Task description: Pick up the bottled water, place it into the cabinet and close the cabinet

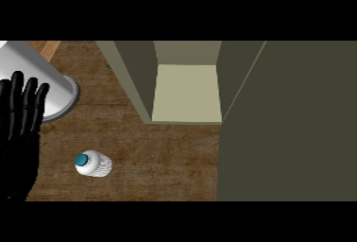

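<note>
The bottled water (93, 164) stands upright on the wooden counter (160, 156), seen from above as a white ribbed bottle with a blue cap. The cabinet (187, 92) is at the upper middle, olive green, with a pale bare shelf inside. Its door (289, 123) is swung wide open and fills the right side of the view. My left hand (20, 123) rests at the left edge, open, fingers straight and pointing up, a short way left of the bottle and apart from it. My right hand does not show.
A large grey cylindrical container (52, 87) sits at the upper left, partly behind my left hand's fingers. Bare counter lies between the bottle and the cabinet's opening.
</note>
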Controlling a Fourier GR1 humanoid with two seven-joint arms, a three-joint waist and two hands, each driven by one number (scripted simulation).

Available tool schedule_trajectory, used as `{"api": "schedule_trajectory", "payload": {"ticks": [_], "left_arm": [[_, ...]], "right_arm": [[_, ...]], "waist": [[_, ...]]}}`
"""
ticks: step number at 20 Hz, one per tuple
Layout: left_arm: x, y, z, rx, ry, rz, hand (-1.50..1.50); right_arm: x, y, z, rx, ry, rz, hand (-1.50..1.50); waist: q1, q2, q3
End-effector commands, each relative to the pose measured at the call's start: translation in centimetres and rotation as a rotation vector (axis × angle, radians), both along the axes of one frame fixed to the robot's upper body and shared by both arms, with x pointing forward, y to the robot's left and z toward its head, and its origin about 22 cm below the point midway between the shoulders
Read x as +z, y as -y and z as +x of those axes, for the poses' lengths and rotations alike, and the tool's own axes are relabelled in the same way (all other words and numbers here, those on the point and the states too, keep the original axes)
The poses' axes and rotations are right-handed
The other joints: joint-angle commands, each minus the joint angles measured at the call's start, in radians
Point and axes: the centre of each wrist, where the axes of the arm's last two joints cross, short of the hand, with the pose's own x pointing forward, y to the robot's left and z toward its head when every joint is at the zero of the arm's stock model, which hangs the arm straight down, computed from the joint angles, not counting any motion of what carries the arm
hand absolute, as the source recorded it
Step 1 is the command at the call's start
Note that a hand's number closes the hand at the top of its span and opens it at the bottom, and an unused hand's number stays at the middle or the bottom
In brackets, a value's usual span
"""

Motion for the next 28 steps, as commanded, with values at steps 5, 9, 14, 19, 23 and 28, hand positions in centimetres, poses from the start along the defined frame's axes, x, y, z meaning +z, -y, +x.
{"api": "schedule_trajectory", "payload": {"ticks": [5, 9, 14, 19, 23, 28], "left_arm": [[-0.1, 0.7, -4.6, 0.354, -0.009, -0.016, -1.50], [-0.6, 2.2, -6.1, 0.370, -0.178, -0.317, -1.50], [-0.1, 4.2, -10.3, 0.403, -0.181, -0.341, -1.50], [0.0, 6.9, -11.9, 0.418, -0.172, -0.334, -1.50], [-0.6, 7.4, -13.3, 0.410, -0.201, -0.356, -1.50], [-1.1, 8.1, -14.2, 0.447, -0.189, -0.347, -1.50]], "right_arm": [[0.3, 0.7, -3.4, -0.001, -0.054, -0.001, -1.50], [-2.0, -0.6, -4.2, 0.184, -0.150, 0.127, -1.50], [1.6, 0.6, -9.1, 0.204, -0.153, 0.123, -1.50], [2.9, -0.2, -11.3, 0.203, -0.152, 0.139, -1.50], [2.3, 0.8, -12.7, 0.200, -0.158, 0.135, -1.50], [2.3, 1.4, -13.5, 0.181, -0.166, 0.125, -1.50]], "waist": [[-0.010, 0.003, 0.003], [-0.007, 0.002, 0.004], [-0.014, 0.001, 0.003], [-0.013, 0.003, 0.003], [-0.015, 0.000, 0.003], [-0.014, 0.000, 0.003]]}}
